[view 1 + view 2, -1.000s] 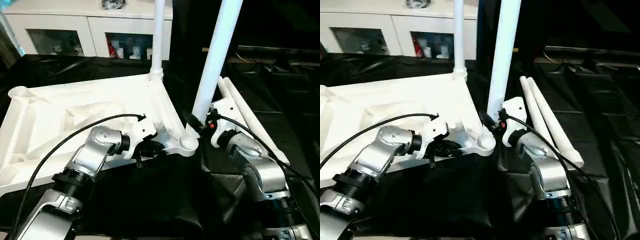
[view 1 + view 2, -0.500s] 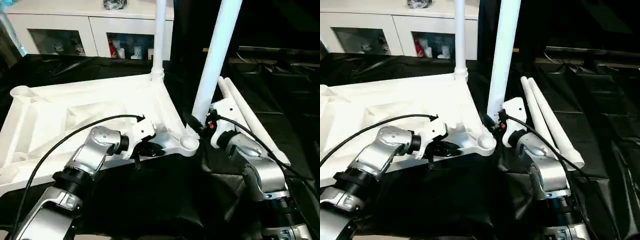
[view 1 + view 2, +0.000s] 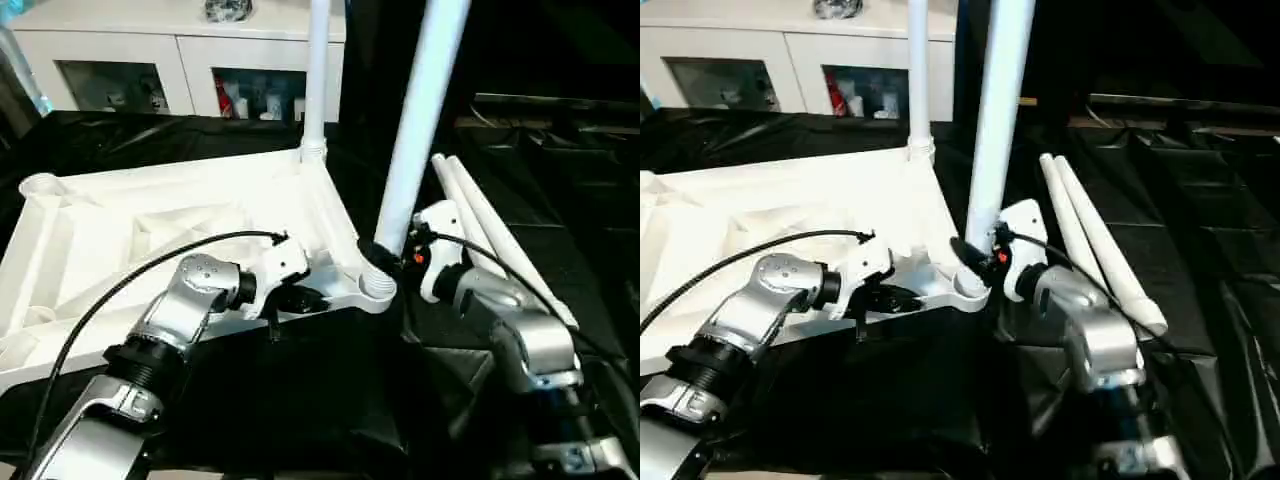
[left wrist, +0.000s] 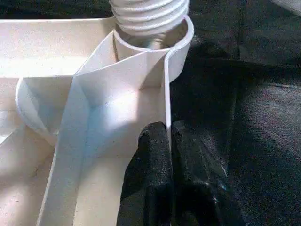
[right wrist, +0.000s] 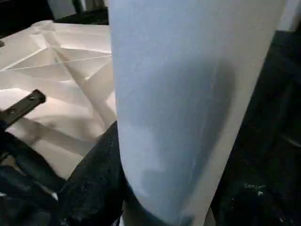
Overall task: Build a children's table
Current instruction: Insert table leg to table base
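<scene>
Clearly the tabletop (image 3: pixel 150 230) lies upside down on the black cloth (image 3: pixel 300 400), ribbed underside up, and looks like stiff, light moulded plastic: rigid enough to be steadied by one thin wall, though smooth enough to slide on the cloth if pushed sideways. The left gripper (image 4: pixel 167 141) is clenched on the rim wall (image 4: pixel 165 94) just short of the near corner socket (image 3: pixel 378 285), one finger on each side of it, a sensible hold because the ribs stiffen that edge. Beyond its tips, the leg (image 3: pixel 418 120) stands nearly upright in that socket, its threaded end (image 4: pixel 148 14) partly in. The right gripper (image 3: pixel 385 255) grasps the leg low, just above the socket; the tube seems slick and hollow, so a low grip likely gives the best control for turning. A second leg (image 3: pixel 317 70) is seated at the far corner, and two spare legs (image 3: pixel 490 230) lie outboard of the right gripper.
</scene>
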Motion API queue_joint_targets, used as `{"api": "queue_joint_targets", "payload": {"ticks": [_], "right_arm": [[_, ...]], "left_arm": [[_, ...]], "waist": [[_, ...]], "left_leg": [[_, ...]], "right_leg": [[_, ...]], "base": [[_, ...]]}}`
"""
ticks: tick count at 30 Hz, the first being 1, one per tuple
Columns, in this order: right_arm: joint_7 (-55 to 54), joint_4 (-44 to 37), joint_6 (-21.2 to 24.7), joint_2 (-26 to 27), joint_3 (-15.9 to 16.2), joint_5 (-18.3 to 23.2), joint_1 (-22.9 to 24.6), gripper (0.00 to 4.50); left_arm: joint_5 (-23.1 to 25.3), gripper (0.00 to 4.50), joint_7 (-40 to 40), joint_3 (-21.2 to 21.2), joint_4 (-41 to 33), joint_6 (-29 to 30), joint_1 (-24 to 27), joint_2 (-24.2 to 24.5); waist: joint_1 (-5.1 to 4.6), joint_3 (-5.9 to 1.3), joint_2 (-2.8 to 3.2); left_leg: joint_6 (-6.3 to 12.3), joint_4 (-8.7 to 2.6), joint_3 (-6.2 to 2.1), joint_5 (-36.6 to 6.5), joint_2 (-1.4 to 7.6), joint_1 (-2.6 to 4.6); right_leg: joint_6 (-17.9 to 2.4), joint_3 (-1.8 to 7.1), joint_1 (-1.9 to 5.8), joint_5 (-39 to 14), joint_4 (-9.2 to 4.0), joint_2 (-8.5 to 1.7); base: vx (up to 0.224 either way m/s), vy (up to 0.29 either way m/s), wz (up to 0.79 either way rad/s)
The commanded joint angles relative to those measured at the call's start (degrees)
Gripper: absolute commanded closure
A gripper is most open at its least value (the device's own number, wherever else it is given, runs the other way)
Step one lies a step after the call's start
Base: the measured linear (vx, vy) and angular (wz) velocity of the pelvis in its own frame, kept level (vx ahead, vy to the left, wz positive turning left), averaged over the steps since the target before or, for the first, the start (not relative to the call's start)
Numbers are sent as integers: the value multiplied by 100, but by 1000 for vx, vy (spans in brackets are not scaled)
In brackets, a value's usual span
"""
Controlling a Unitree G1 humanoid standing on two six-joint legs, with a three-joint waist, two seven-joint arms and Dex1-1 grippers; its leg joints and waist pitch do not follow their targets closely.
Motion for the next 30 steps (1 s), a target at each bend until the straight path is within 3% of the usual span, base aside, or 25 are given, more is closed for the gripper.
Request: {"api": "queue_joint_targets", "payload": {"ticks": [1, 2, 3, 9, 14, 15, 23, 27, 29, 30], "right_arm": [[89, 246, 271, -104, 104, -55, -2, 259], [139, 253, 306, -144, 101, -49, -31, 259], [195, 261, 340, -191, 90, -28, -63, 259], [464, 349, 472, -330, 136, 14, -180, 259], [543, 530, 480, -320, 207, -23, -323, 259], [573, 574, 480, -317, 234, -35, -355, 259], [867, 1009, 445, -346, 331, -63, -665, 259], [985, 1113, 456, -353, 165, 89, -631, 259], [1113, 1130, 348, -313, 1, 270, -507, 259], [1140, 1138, 276, -298, -56, 313, -447, 259]], "left_arm": [[-60, 450, -23, -30, -50, -32, 133, 10], [-45, 450, -18, -35, -50, -48, 145, 29], [-38, 450, -15, -34, -43, -68, 154, 44], [-223, 450, -61, 110, -127, -145, 218, 25], [-300, 450, -197, 113, -201, -119, 285, 69], [-296, 450, -191, 113, -196, -123, 284, 67], [-249, 450, -167, 76, -236, -94, 297, 97], [-239, 450, -102, 92, -202, -80, 272, 86], [-251, 450, -102, 110, -191, -70, 257, 86], [-253, 450, -101, 116, -186, -69, 251, 89]], "waist": [[2, -372, -31], [3, -377, -28], [17, -378, -75], [19, -382, -112], [5, -381, -103], [0, -378, -142], [-12, -381, -134], [-5, -385, -134], [3, -387, -89], [13, -390, -106]], "left_leg": [[65, -377, -92, -1067, 302, 123], [71, -375, -93, -1055, 306, 124], [108, -372, -87, -953, 303, 120], [183, -355, -76, -844, 297, 108], [161, -358, -75, -867, 297, 109], [168, -357, -65, -871, 296, 110], [159, -357, -72, -873, 298, 109], [195, -349, -65, -839, 297, 111], [185, -347, -67, -879, 299, 119], [195, -345, -67, -880, 305, 113]], "right_leg": [[-1217, 265, 219, -517, -454, -488], [-1227, 266, 218, -489, -453, -498], [-1215, 262, 225, -456, -438, -495], [-1211, 256, 224, -379, -433, -500], [-1195, 254, 216, -526, -441, -497], [-1194, 256, 214, -539, -451, -494], [-1186, 254, 218, -581, -442, -500], [-1214, 253, 218, -500, -440, -496], [-1227, 257, 212, -491, -446, -500], [-1234, 259, 220, -441, -444, -502]], "base": [[0, 0, 0], [0, 0, 0], [0, 0, 0], [0, 0, 0], [0, 0, 0], [0, 0, 0], [0, 0, 0], [0, 0, 0], [0, 0, 0], [0, 0, 0]]}}
